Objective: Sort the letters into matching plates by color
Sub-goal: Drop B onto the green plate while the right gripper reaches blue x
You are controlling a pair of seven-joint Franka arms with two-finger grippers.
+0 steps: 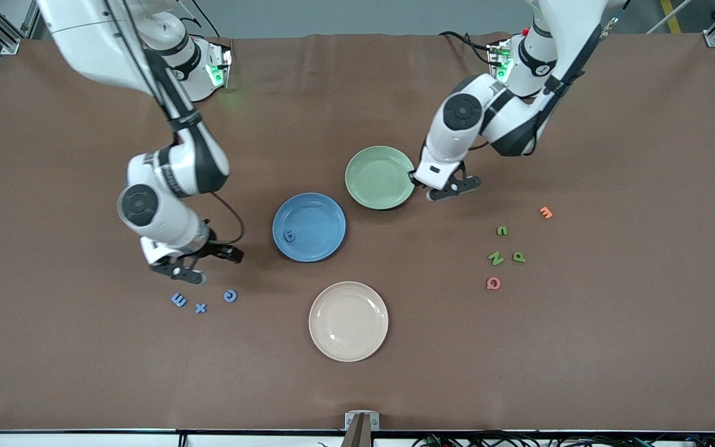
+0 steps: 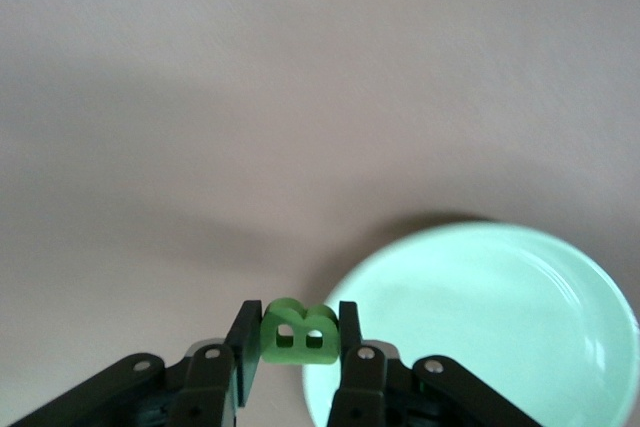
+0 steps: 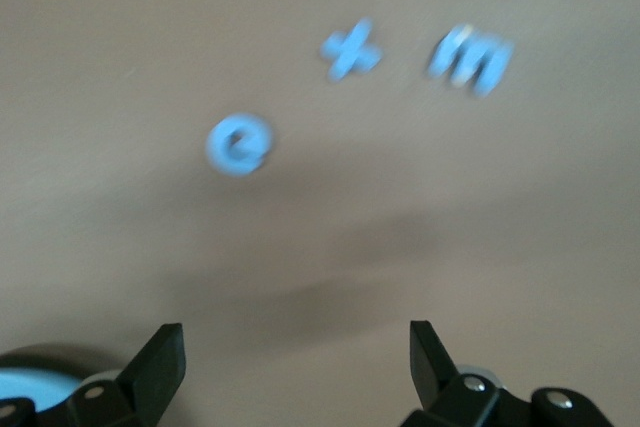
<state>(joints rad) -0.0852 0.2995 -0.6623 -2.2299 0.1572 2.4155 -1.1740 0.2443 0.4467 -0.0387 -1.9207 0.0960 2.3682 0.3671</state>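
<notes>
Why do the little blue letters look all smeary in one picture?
The right wrist view is blurry, so the three blue letters smear. The left wrist view is sharper: the green letter in the left hand looks crisp, and the green plate shines pale.

Your left gripper [image 1: 443,189] hangs at the rim of the round pale green plate [image 1: 380,177], on the side toward the left arm's end of the table. Your right gripper [image 1: 199,264] is low over the brown table [image 1: 612,347], fingers spread, just above three small blue foam letters [image 1: 201,300]. Another blue letter [image 1: 289,236] lies in the round blue plate [image 1: 317,214]. Three small green foam letters [image 1: 503,248] sit toward the left arm's end, with an orange letter [image 1: 545,212] and a pink letter [image 1: 493,283] beside them. Nearest the camera sits a round cream plate [image 1: 349,321].
</notes>
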